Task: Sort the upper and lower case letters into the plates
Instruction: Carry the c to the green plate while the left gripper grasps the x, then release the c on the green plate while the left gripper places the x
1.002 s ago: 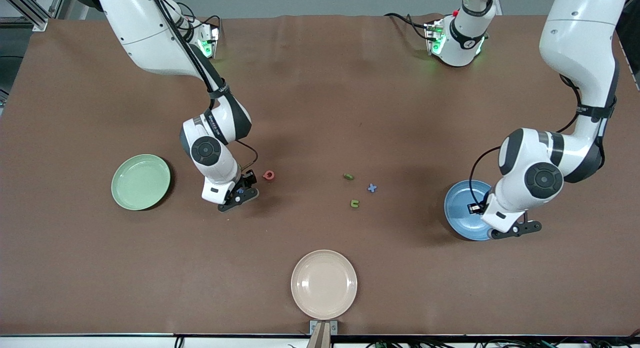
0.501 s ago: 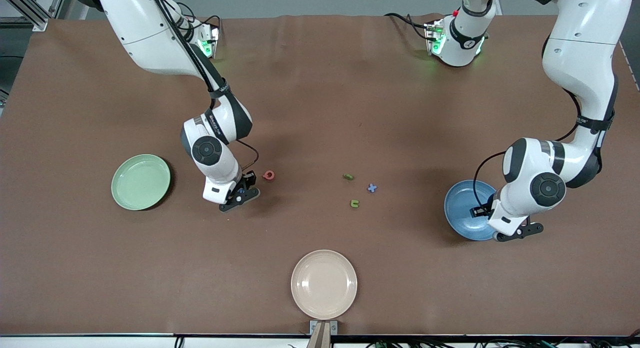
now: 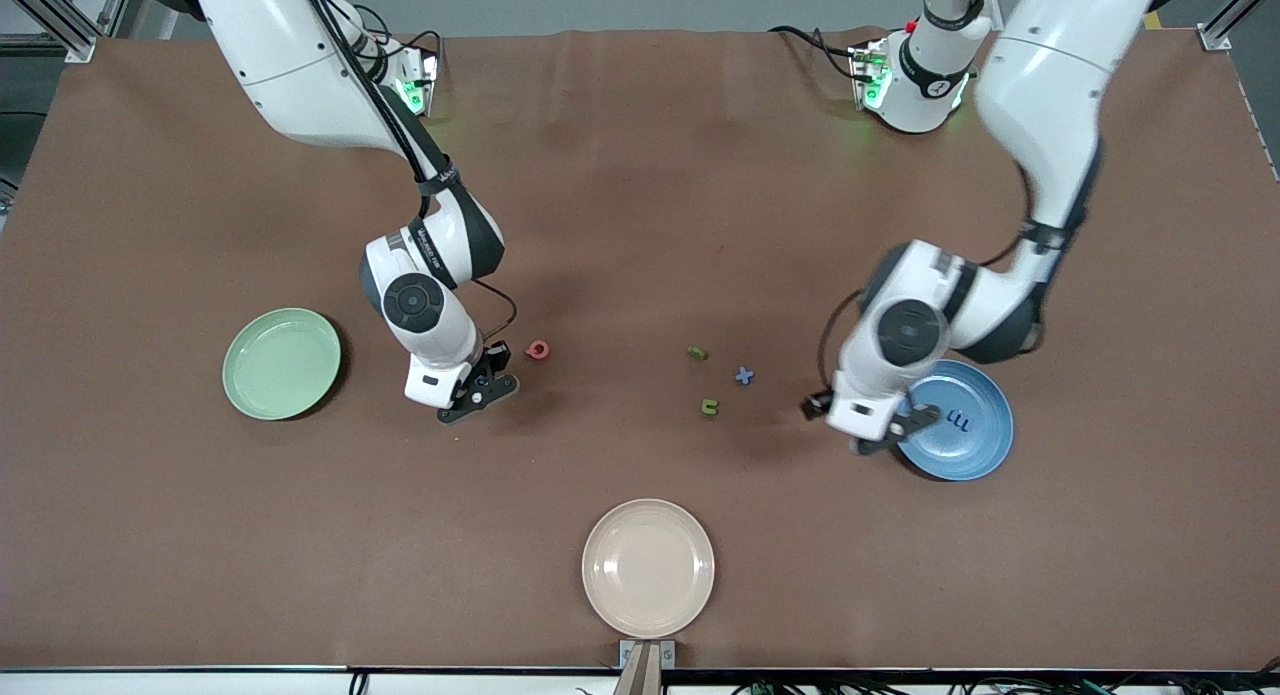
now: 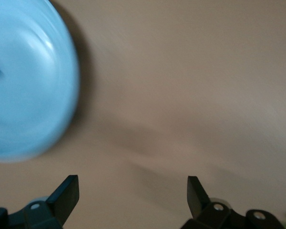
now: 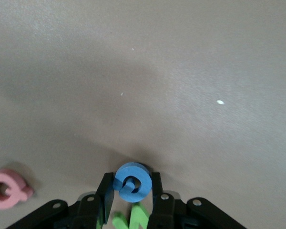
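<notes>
I see the mint plate (image 3: 281, 363) near the right arm's table end. My right gripper (image 5: 129, 196) pinches a blue letter (image 5: 130, 182) beside a red letter (image 3: 538, 350). Three letters (image 3: 709, 406) lie mid-table. My left gripper (image 4: 132, 196) gapes empty by the blue plate (image 3: 975, 445).
</notes>
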`<state>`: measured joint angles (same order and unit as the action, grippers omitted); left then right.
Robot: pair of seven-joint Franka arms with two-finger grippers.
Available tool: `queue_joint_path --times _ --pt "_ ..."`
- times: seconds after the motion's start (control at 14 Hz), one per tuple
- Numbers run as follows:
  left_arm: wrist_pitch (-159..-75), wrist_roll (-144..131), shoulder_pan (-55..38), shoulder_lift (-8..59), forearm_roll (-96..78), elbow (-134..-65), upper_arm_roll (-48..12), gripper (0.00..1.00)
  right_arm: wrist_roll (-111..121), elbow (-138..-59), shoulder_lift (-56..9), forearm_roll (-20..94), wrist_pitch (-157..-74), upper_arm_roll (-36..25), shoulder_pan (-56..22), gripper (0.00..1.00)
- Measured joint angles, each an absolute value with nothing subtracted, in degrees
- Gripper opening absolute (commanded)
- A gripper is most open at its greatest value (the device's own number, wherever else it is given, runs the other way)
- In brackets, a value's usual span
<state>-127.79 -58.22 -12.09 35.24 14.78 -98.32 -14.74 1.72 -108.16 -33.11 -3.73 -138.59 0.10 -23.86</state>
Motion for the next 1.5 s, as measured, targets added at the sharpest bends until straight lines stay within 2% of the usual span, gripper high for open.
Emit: queue_joint_path --times 0.21,0.36,0.64,0.86,1.0,1.29,1.5 --pt "-128.0 -68.4 -17.2 37.0 14.8 -97.8 -14.7 0.96 5.4 -105.7 -27.4 -3.7 -127.6 -0.6 -21.4 0.18" --pt "-128.9 -73.4 -18.5 38.0 14.8 -97.7 -14.6 0.91 11.9 -106.2 -22.8 -3.7 -122.8 -0.8 -16.5 0.18" --pt "-132.9 -80.1 -19.6 40.1 14.8 -97.6 -14.6 0.80 23.9 -111.7 -19.0 -3.7 -122.6 -1.1 -4.2 0.19" --pt "-135.3 -83.2 -20.0 41.6 14.8 -97.6 -14.6 0.66 26.9 -117.3 -18.1 -3.7 -126.8 -1.1 1.1 0.19" --pt "-135.6 -83.9 -20.1 42.0 14.8 -97.6 -14.6 0.54 27.0 -121.1 -17.4 -3.7 -129.7 -1.1 3.1 0.19" --pt "-135.9 -84.3 -20.1 42.0 14.8 -97.2 -14.7 0.03 28.7 -123.0 -16.3 -3.7 -130.6 -1.1 7.1 0.20" --pt "-135.9 -84.3 -20.2 42.0 14.8 -97.1 -14.7 0.00 29.2 -123.2 -16.2 -3.7 -131.6 -1.1 8.3 0.20"
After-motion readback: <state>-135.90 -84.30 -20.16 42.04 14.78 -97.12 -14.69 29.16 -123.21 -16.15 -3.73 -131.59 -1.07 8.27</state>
